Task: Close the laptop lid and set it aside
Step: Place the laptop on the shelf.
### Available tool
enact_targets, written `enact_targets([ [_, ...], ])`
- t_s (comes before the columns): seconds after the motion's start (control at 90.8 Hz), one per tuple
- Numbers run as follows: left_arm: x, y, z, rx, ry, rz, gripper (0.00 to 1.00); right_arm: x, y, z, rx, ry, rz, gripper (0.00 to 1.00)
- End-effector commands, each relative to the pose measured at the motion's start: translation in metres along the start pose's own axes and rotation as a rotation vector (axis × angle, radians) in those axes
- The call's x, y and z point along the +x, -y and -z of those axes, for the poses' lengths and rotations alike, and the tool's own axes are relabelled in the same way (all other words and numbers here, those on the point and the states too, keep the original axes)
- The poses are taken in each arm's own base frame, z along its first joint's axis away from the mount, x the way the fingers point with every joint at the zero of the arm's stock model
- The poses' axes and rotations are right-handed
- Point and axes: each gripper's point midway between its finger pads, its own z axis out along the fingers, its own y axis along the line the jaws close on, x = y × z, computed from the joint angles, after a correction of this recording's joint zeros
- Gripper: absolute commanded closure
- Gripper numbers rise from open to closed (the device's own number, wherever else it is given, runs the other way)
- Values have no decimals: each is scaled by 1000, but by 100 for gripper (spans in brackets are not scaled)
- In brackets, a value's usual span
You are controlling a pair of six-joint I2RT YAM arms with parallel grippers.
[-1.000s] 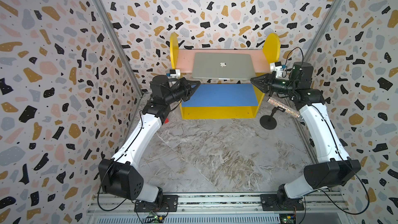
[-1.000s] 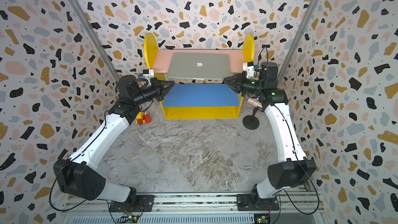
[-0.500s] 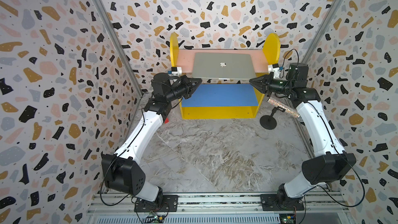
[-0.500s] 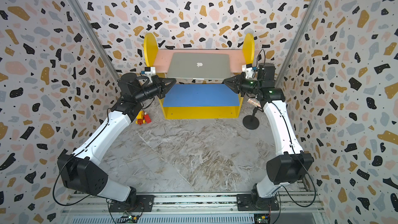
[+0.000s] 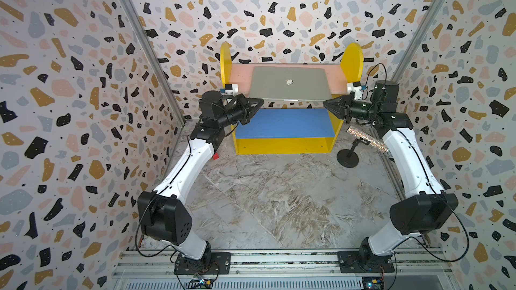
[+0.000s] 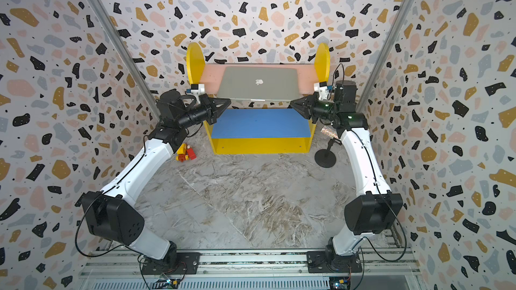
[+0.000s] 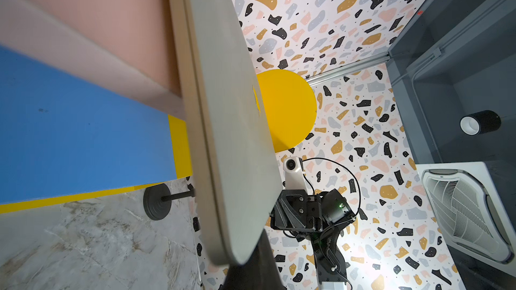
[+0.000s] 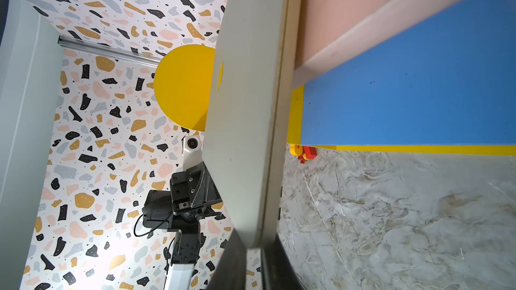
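We find the closed laptop (image 5: 290, 83) at 12 o'clock on the pink shelf board (image 5: 242, 75), long axis running 9 to 3. The left gripper (image 5: 259, 101) sits at its 7 o'clock corner, the right gripper (image 5: 326, 103) its 5 o'clock corner, both equally near.

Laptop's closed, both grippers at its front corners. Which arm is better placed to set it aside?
Right, probably: the right gripper shows fingers on both faces of the laptop corner. The left gripper is shut, but its wrist view shows one finger only, so its hold is unconfirmed.
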Motion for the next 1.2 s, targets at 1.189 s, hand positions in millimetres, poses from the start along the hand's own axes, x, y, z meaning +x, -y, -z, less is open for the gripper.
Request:
enact_targets([
  [1.189,-26,28,-11,80,25,-57,100,-43,-14,-4,-46,52,32,85],
])
